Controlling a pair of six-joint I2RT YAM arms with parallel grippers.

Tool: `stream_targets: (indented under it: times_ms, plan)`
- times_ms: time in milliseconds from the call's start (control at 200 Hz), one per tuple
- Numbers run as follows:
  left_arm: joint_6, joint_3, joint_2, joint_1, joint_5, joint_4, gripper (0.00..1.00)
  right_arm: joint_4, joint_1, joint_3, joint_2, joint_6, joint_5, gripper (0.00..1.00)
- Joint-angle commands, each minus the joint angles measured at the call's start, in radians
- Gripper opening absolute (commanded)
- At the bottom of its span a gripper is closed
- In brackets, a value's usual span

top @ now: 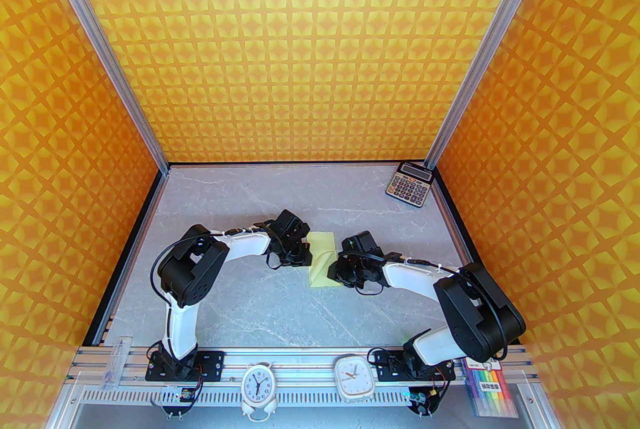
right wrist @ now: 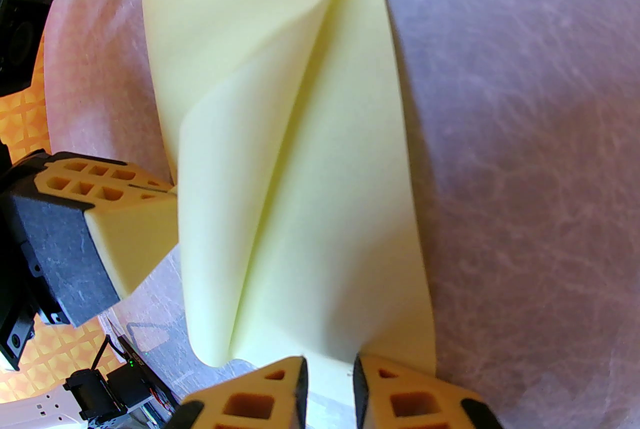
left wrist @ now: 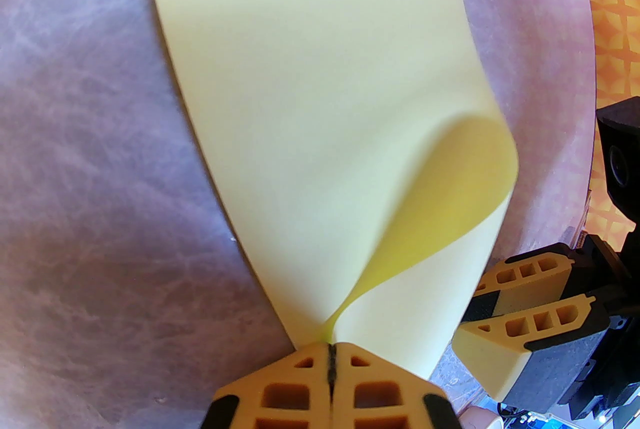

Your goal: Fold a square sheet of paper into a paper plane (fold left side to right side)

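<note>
The square sheet of paper (top: 320, 261) is pale yellow and lies mid-table between both grippers, its left part lifted and curling over to the right. My left gripper (left wrist: 331, 357) is shut on the paper's (left wrist: 300, 91) near left edge, raising a loose loop. From the right wrist view, that left gripper (right wrist: 165, 189) meets the curled paper (right wrist: 325, 191) from the left. My right gripper (right wrist: 330, 382) stands at the paper's right edge with its jaws a narrow gap apart, the bottom layer running toward that gap. In the left wrist view the right gripper (left wrist: 470, 309) sits beside the paper's right edge.
A grey calculator (top: 409, 184) lies in the far right corner of the marble table (top: 250, 307). On the near rail stand two white clocks (top: 257, 387) (top: 354, 377), with a pack of coloured markers (top: 490, 392) at the right. Patterned orange walls enclose three sides.
</note>
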Motion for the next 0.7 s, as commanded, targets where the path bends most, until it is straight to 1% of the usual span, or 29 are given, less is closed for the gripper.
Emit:
stream_targets:
  times_ms: [0,560,695]
  plan:
    - [0.007,0.012,0.02,0.008,-0.017,-0.018,0.0,-0.021,0.006,-0.001,0.014,-0.016,0.021,0.24]
    - [0.032,0.055,0.041,0.008,-0.018,-0.048,0.0,-0.018,0.006,-0.001,0.011,-0.02,0.015,0.24]
    - [0.03,0.048,0.039,0.007,-0.019,-0.049,0.0,0.037,0.013,-0.016,-0.057,-0.008,-0.008,0.19]
